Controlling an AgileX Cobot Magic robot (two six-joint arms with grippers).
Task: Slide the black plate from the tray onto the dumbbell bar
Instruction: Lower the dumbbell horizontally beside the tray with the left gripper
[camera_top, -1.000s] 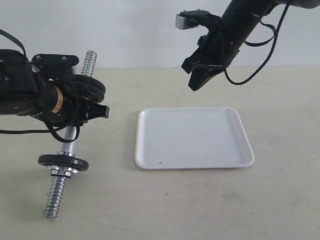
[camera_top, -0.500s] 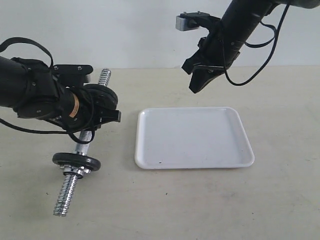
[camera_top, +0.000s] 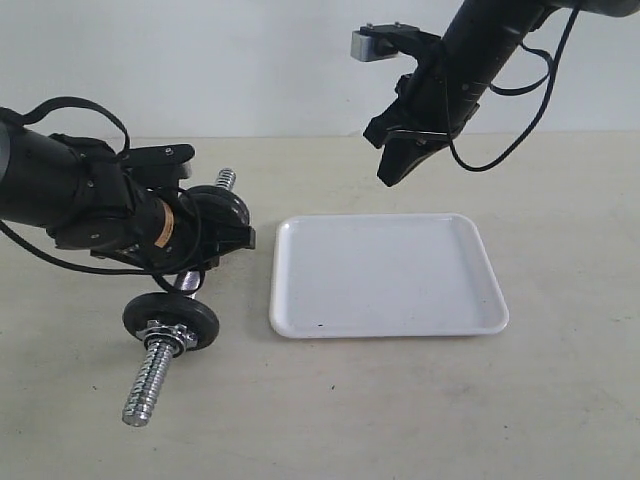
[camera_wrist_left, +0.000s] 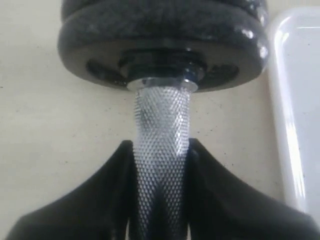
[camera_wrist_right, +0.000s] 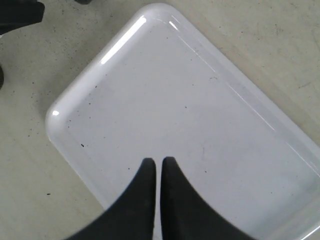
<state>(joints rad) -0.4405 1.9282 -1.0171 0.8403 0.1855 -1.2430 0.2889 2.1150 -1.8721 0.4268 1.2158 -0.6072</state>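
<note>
A matte beige tabletop (camera_top: 400, 420) under a plain white wall (camera_top: 250, 60) carries the white tray (camera_top: 380, 275); the right gripper (camera_wrist_right: 159, 161) hangs above its far rim, jaws pressed together. The left gripper (camera_wrist_left: 161, 150) pinches the knurled middle of the tilted dumbbell bar (camera_top: 145, 385), with the black plate (camera_top: 222, 208) seated on it just beside the jaws and a second black plate (camera_top: 170, 318) lower down. The bar's upper end is mostly hidden behind plate and gripper.

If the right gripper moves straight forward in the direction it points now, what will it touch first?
Probably the bare floor of the tray, which lies ahead of the shut right gripper; nothing shows between them, though depth is unclear.
</note>
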